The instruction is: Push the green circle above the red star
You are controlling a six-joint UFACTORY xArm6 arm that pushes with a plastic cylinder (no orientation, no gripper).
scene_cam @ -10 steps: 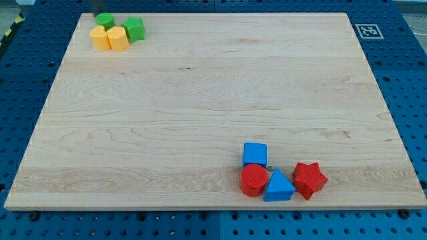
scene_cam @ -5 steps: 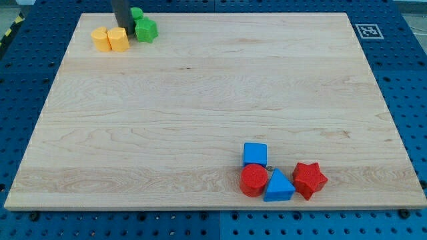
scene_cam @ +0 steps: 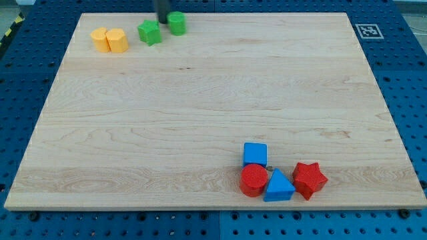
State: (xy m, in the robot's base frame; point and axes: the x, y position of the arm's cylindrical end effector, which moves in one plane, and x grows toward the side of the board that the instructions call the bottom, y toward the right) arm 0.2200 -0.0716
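Moved: green circle (scene_cam: pixel 177 23) pushed right, now apart from green star (scene_cam: pixel 150 32).
Tip: my tip (scene_cam: pixel 162 22) touches circle's left.
End effector: bare rod, holds nothing.
Unchanged: red star (scene_cam: pixel 309 180).

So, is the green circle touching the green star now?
Apart. The camera view shows a strip of bare wood between the green circle and the green star.

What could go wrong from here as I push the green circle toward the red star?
The green circle sits near the board's top edge, so it may slip off. My tip is between it and the green star, which could get dragged along. The blue cube and blue triangle crowd the red star.
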